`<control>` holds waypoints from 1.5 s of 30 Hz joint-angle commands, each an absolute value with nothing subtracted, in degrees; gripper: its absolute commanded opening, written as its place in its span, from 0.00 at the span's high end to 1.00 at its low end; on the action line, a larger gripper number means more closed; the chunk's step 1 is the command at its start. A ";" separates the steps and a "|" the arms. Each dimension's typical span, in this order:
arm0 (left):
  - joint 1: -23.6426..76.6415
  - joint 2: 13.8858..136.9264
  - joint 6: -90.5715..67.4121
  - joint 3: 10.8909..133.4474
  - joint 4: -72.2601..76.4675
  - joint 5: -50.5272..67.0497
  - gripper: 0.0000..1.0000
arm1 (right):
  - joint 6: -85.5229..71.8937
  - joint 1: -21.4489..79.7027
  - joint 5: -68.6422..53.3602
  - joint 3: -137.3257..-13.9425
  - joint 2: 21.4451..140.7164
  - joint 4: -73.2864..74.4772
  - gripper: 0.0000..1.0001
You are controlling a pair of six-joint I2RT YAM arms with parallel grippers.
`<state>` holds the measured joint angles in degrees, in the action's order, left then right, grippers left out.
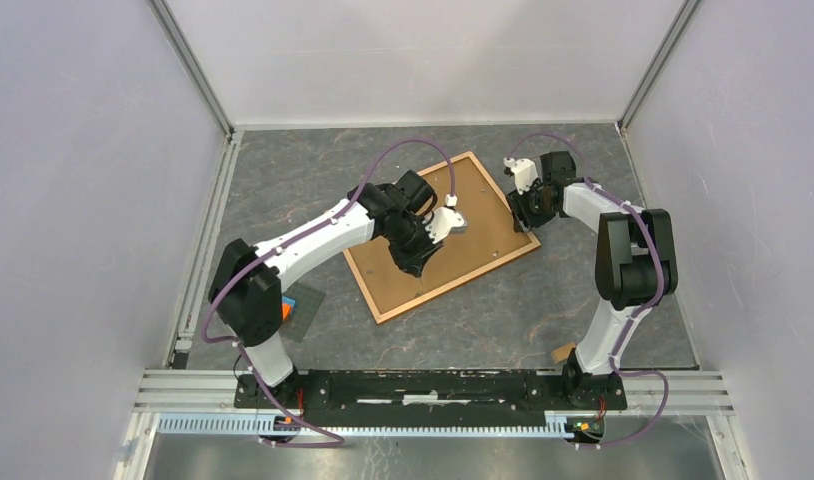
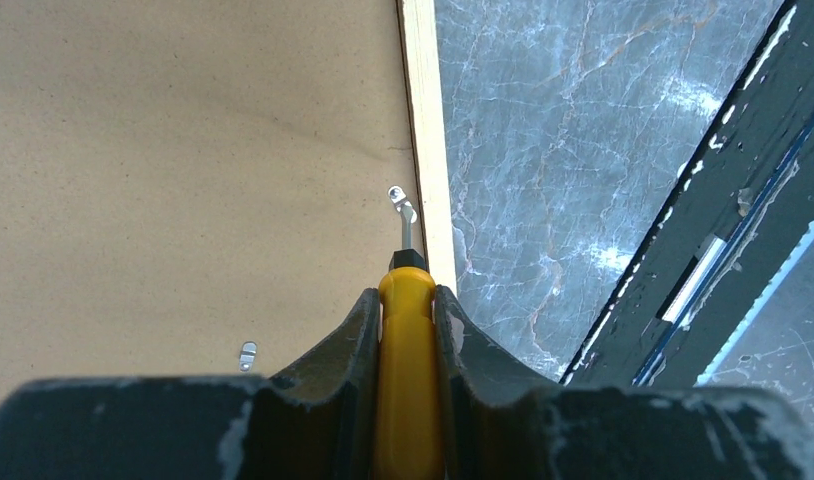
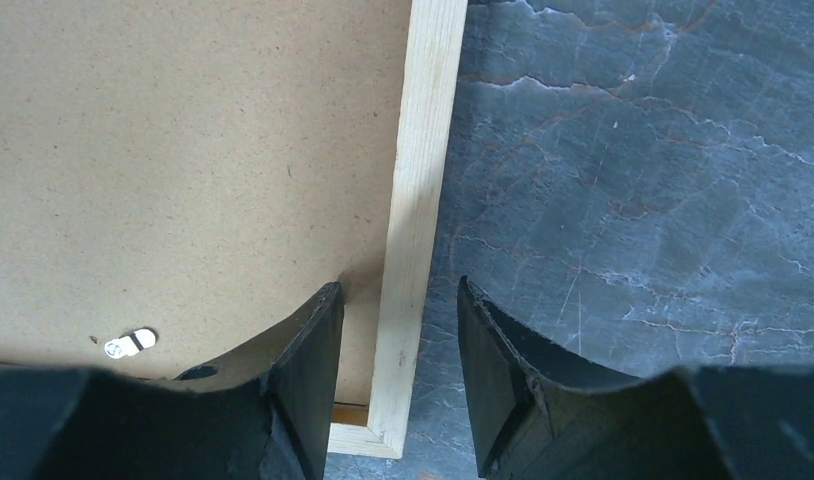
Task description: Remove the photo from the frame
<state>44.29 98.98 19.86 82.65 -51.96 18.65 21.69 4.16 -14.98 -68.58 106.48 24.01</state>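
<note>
Top external: frame (image 1: pixel 478 225) lies back-up on grey table (image 1: pixel 463 335), both arms on it.
Nearest, by L arm's base, small grey plate (image 1: pixel 308 318) w/ orange block (image 1: pixel 286 308). Further out, L gripper (image 2: pixel 406 295) over frame's middle, clamped tight on yellow-handled screwdriver (image 2: pixel 408 390), tip at metal clip (image 2: pixel 401 200) beside pale wood border. Farthest, R gripper (image 3: pixel 398 290) at frame's corner, jaws part-open astride border, one finger over backing, other over table. Frame's face-down, so photo hidden.

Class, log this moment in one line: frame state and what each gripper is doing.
frame: back side up | left gripper: shut on screwdriver, tip at clip | right gripper: open, astride frame edge
</note>
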 commanded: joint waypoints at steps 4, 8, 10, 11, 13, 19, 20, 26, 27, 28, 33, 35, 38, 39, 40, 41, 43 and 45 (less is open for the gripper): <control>44.79 100.57 23.76 83.62 -54.08 18.96 0.98 | 21.97 4.29 -12.45 -69.70 107.83 24.23 0.50; 44.99 101.14 24.32 83.41 -54.51 19.25 0.98 | 22.27 4.25 -12.39 -69.42 107.89 24.51 0.55; 45.04 101.42 24.57 83.42 -54.83 19.36 0.98 | 22.24 4.25 -12.41 -69.24 107.89 24.75 0.57; 45.13 101.43 24.65 83.45 -54.87 19.42 0.98 | 22.24 4.18 -12.46 -69.09 107.93 24.70 0.58; 45.37 101.51 24.78 83.27 -54.93 19.39 0.98 | 22.15 4.20 -12.48 -69.07 108.01 24.78 0.58; 45.96 101.76 24.98 83.02 -55.27 20.12 0.98 | 21.89 4.14 -12.91 -69.03 107.96 24.71 0.58; 46.05 101.92 24.86 83.12 -55.20 20.10 0.98 | 21.88 4.15 -12.92 -69.08 108.02 24.70 0.58; 46.05 102.64 24.45 83.88 -54.09 18.56 0.98 | 21.50 4.21 -13.27 -69.10 107.89 24.72 0.58; 46.05 102.72 24.43 84.07 -54.03 18.50 0.98 | 21.47 4.14 -13.37 -69.09 107.84 24.79 0.58; 46.05 102.87 24.43 84.12 -54.04 18.63 0.98 | 21.45 4.16 -13.53 -69.12 107.93 24.76 0.58; 46.06 103.51 24.49 84.14 -54.05 18.81 0.98 | 21.45 4.21 -13.69 -69.26 107.80 24.78 0.59; 46.05 103.66 24.44 84.21 -54.06 19.19 0.98 | 21.45 4.18 -13.80 -69.21 107.93 24.77 0.58; 46.09 104.27 24.41 84.43 -54.04 18.95 0.98 | 21.42 4.21 -13.89 -69.28 108.02 24.79 0.59; 46.08 104.36 24.46 84.39 -54.03 18.92 0.98 | 21.36 4.15 -13.97 -69.32 108.02 24.80 0.59; 46.06 104.56 24.42 84.45 -54.00 18.86 0.98 | 21.36 4.18 -13.97 -69.35 108.02 24.74 0.59; 46.07 104.78 24.32 84.48 -53.97 18.88 0.98 | 21.36 4.20 -13.97 -69.44 108.01 24.83 0.59; 46.05 105.07 24.00 84.62 -53.96 19.13 0.98 | 21.36 4.17 -13.97 -69.52 108.06 24.77 0.59; 46.06 105.27 24.04 84.59 -53.99 19.42 0.98 | 21.44 4.15 -13.93 -69.47 108.04 24.85 0.59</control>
<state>45.76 103.53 22.20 83.57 -55.00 18.50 21.23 4.45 -15.03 -68.66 106.61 24.32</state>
